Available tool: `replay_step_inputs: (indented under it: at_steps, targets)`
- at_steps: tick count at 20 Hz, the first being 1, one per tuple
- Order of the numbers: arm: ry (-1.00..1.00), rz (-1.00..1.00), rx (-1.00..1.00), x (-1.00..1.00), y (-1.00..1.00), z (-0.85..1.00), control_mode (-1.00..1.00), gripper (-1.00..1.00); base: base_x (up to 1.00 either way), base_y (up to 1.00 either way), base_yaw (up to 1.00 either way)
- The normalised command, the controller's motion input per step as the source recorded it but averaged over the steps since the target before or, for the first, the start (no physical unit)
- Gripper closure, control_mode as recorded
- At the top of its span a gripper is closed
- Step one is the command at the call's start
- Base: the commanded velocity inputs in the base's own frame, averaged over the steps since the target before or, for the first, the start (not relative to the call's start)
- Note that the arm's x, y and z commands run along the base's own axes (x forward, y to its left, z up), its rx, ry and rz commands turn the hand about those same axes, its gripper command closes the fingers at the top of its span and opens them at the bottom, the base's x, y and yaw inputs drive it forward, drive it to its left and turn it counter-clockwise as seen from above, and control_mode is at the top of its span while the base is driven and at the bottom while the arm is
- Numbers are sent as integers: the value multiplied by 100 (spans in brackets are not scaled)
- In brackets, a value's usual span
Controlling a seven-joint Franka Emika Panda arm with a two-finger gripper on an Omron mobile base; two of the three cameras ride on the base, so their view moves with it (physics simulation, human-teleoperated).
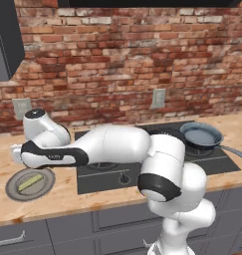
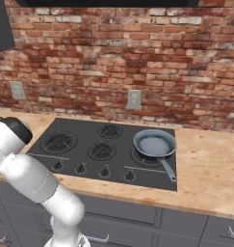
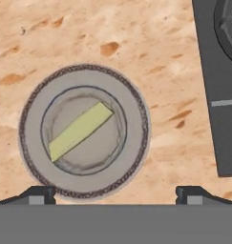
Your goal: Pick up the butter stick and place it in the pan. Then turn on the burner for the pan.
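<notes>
Butter stick [image 3: 79,131] lies flat in the middle of a round grey plate [image 3: 131,157], set diag across the plate's inner well, touching nothing else. In left base view the plate [image 1: 13,191] w/ the butter stick [image 1: 31,182] sits on the wooden table [image 1: 62,196] near its front edge, left of the black cooktop [image 1: 105,182] and apart from it.

End effector [image 3: 115,193] hangs above the plate, cam looking straight down. Its two dark fingertips [image 3: 38,194] show at the bottom of hand view, spread wide: one by the plate's lower-left rim, the other out past the plate's right side over bare table. Released, holding nothing, no contact w/ butter or plate.

Arm reaches left across the cooktop in left base view, wrist over the table's left part just above and behind the plate.

Pan [image 2: 154,144] sits on the cooktop's [image 2: 84,140] right-hand burner, toward the back, handle pointing to the front edge of the table [image 2: 210,169]. Pan's inside looks bare, bluish-grey. In left base view the pan [image 1: 201,134] is far right, well apart from the plate. Knobs [image 2: 105,171] run in a row along the cooktop's front edge; settings too small to tell.

Brick wall behind, w/ an outlet [image 2: 134,99] above the cooktop's back edge. Grey drawers [image 1: 67,226] below the table front.
</notes>
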Motion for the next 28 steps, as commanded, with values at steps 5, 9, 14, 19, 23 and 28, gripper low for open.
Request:
replay_step_inputs:
  at_steps: [5, 9, 14, 19, 23, 28]
  targets:
    - [6, -8, 0, 0, 1, -9, -100, -100, 0, 0, 0]
    - [0, -3, 0, 0, 0, -25, -100, -100, 0, 0, 0]
    - [0, -3, 0, 0, 1, -42, -100, -100, 0, 0, 0]
    - [-4, -3, 0, 2, 0, -41, -100, -100, 0, 0, 0]
    - [-4, -3, 3, 10, 1, -27, -100, -100, 0, 0, 0]
    - [-2, -3, 8, 13, 8, -9, -100, -100, 0, 0, 0]
